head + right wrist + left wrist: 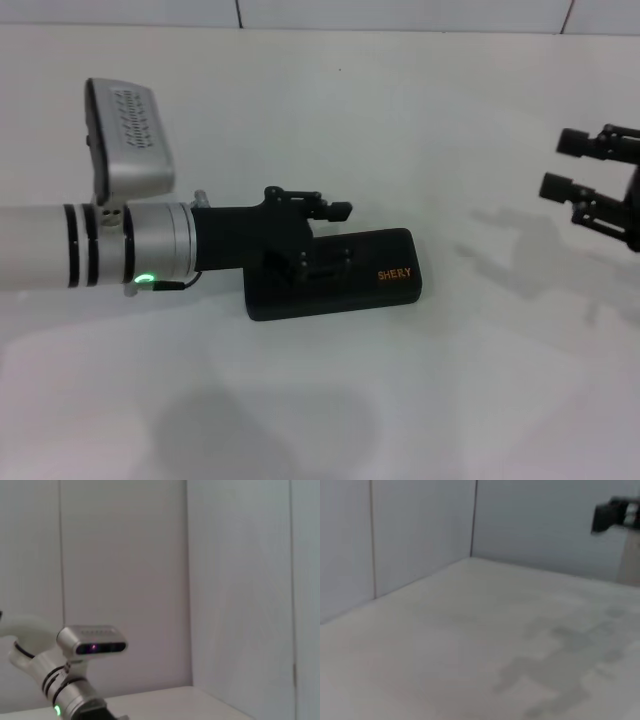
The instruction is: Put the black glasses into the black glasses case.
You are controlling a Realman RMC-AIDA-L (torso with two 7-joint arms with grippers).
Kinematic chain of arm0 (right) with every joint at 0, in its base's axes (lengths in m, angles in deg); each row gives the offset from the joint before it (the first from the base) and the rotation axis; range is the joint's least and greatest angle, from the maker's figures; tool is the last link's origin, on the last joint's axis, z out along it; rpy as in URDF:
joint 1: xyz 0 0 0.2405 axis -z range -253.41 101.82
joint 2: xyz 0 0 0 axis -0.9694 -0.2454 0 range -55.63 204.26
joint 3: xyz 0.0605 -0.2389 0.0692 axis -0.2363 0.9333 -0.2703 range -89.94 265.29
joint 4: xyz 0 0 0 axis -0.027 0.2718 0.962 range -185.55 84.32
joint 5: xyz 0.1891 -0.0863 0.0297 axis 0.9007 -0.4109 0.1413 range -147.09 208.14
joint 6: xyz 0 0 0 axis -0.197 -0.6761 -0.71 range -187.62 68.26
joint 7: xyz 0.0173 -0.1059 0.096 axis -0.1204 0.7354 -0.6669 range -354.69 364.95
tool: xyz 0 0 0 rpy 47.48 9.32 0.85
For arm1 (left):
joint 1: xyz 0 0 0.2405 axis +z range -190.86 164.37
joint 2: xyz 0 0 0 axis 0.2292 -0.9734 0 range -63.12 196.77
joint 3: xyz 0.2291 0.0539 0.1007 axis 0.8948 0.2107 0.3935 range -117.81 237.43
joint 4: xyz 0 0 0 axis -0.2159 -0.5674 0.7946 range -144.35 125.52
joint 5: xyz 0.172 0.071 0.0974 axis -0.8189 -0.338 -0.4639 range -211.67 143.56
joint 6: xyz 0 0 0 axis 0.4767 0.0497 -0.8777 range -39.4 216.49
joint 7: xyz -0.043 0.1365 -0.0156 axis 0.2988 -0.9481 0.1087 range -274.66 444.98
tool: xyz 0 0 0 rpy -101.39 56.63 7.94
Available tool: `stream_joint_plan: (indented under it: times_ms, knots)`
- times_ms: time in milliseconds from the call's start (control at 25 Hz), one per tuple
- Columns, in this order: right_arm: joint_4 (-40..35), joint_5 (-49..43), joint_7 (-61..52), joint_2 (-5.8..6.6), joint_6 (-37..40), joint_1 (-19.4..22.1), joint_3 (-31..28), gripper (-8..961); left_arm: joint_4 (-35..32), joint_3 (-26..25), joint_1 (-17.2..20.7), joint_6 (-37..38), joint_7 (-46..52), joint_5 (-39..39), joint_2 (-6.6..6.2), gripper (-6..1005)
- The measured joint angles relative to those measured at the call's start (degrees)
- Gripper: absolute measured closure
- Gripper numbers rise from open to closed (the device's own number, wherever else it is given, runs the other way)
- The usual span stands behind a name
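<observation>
The black glasses case (375, 275) lies shut on the white table, its orange lettering facing up. My left gripper (335, 238) reaches in from the left over the case's left half. Its fingers are open: one finger (335, 210) hangs just beyond the case's far edge, the other lies over the lid. The black glasses are not in sight in any view. My right gripper (565, 165) hovers open at the right edge, well away from the case; the left wrist view shows it too, right gripper (615, 515).
White walls (400, 12) close off the back of the table (330, 400). The left arm's wrist camera (92, 645) shows in the right wrist view. Nothing else stands on the table.
</observation>
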Motion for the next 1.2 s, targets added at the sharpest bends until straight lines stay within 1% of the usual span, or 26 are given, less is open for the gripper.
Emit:
stream_joint_plan:
  times_ms: [40, 120, 160, 200, 280, 320, 400, 440, 520, 560, 680, 760, 880, 960, 1200]
  knots:
    - [0.0, 0.0, 0.0, -0.01, 0.1, -0.2, 1.0, 443, 0.0, -0.2, 0.5, 2.6, -1.5, 2.4, -0.10, 422]
    - [0.0, 0.0, 0.4, -0.02, 0.4, -0.7, 3.1, 439, 0.0, -0.2, 0.5, 2.6, -1.5, 2.4, -0.10, 418]
    - [0.1, 0.0, 0.7, -0.04, 0.4, -1.0, 4.4, 437, -0.1, -0.4, 2.1, 10.3, -4.4, 9.1, -1.05, 416]
    - [0.1, 0.0, 0.9, -0.10, 0.5, -1.5, 5.6, 435, -0.2, -0.4, 2.5, 12.8, -4.7, 10.7, -1.50, 415]
    - [0.8, 0.1, 0.9, -0.20, 0.4, -3.0, 8.5, 431, -0.2, -0.6, 3.4, 18.9, -5.5, 12.5, -2.86, 411]
    - [1.2, 0.1, 0.9, -0.24, 0.4, -3.6, 9.6, 429, -0.2, -0.7, 3.8, 20.7, -5.9, 12.7, -3.16, 409]
    - [3.0, 0.2, 1.3, -0.29, 0.4, -5.6, 12.0, 348, -0.3, -1.1, 5.1, 24.5, -7.8, 13.0, -3.69, 366]
    - [4.2, 0.4, 1.6, -0.34, 0.4, -6.4, 12.5, 308, -0.3, -1.1, 5.1, 24.5, -7.8, 13.0, -3.69, 345]
    - [7.5, 0.7, 3.2, -0.50, 0.4, -8.5, 13.1, 227, -1.0, -1.8, 7.7, 29.2, -11.1, 12.7, -4.17, 302]
    - [9.4, 1.0, 4.2, -0.52, 0.4, -9.5, 13.2, 186, -1.2, -1.8, 8.0, 29.5, -11.3, 12.7, -4.21, 281]
    - [13.8, 2.1, 7.3, -0.68, 0.4, -12.2, 13.4, 144, -3.6, -1.8, 11.4, 30.6, -11.9, 12.7, -4.38, 217]
    - [16.0, 3.4, 9.6, -0.77, 0.2, -13.2, 13.9, 116, -5.2, -1.9, 13.7, 30.8, -12.4, 12.7, -4.42, 174]
    - [18.5, 5.8, 12.9, -0.80, 0.0, -14.0, 15.1, 118, -5.9, -1.9, 15.8, 31.1, -13.6, 12.6, -4.44, 134]
    - [18.7, 6.3, 13.3, -0.80, 0.0, -14.1, 15.7, 119, -6.0, -1.9, 16.8, 31.2, -14.4, 12.6, -4.45, 107]
    - [19.6, 8.0, 16.3, -0.79, 0.3, -13.3, 17.9, 122, -5.9, -1.9, 17.2, 31.2, -14.8, 12.6, -4.46, 113]
